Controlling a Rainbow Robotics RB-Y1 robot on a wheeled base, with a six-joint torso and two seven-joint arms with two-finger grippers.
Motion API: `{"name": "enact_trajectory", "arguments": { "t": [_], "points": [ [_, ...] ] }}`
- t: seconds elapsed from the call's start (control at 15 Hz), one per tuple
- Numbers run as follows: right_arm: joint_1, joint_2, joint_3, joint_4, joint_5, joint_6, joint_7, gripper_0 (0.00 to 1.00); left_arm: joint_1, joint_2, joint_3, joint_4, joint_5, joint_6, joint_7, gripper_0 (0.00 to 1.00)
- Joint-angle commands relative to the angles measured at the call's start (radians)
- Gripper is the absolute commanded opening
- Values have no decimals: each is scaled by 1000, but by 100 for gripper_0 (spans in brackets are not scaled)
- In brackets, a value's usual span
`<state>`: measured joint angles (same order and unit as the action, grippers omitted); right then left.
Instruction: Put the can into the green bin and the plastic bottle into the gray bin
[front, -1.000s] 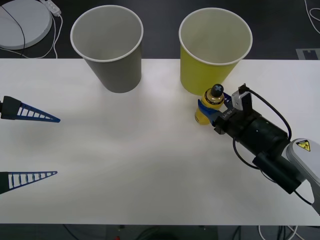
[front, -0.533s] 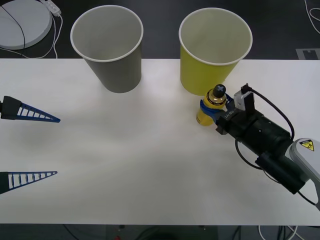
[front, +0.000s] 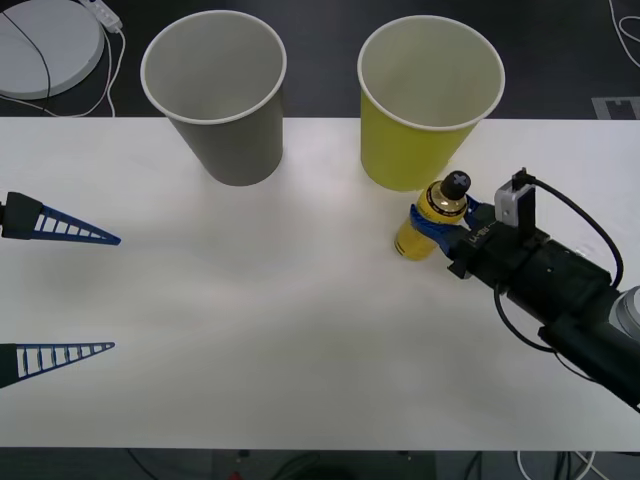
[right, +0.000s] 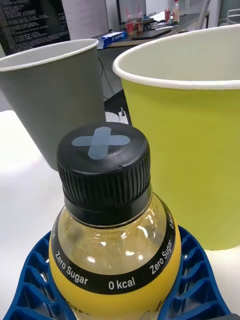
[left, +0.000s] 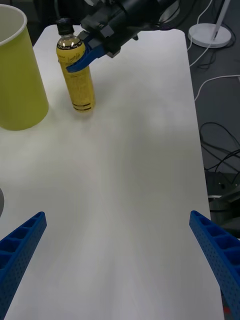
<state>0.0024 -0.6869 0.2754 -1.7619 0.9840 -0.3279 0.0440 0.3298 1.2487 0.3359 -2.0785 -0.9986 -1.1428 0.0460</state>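
- Front: right gripper clamped on plastic bottle, just beside green bin; gray bin well apart. Left gripper open, parked.
- Right wrist: fingers hug bottle shoulder.
- Left wrist: bottle tilted; grip sits high, so it may swing into green bin.

Materials and finishes of the objects beside the green bin.
The green bin has matt yellow-green walls that look like paper or card, a smooth rolled white rim and a pale, dull inside; the gray bin to its side has the same matt finish in gray. Just beside the green bin, the plastic bottle is clear glossy plastic with highlights, a smooth printed label and a ridged matt black cap. The right gripper has ribbed blue plastic fingers on a matt black body. The table under them is smooth matt white.
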Motion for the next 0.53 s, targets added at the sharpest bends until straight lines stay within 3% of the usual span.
{"name": "enact_trajectory", "arguments": {
  "t": [0.07,0.33,0.53],
  "points": [
    [36,-46,1,-60,-36,-10,-47,0,0,0,0,0,0,0,0,100],
    [96,-123,-10,-191,-13,-13,-196,0,0,0,0,0,0,0,0,100],
    [122,-171,-44,-283,108,-14,-297,0,0,0,0,0,0,0,0,100]
  ]
}}
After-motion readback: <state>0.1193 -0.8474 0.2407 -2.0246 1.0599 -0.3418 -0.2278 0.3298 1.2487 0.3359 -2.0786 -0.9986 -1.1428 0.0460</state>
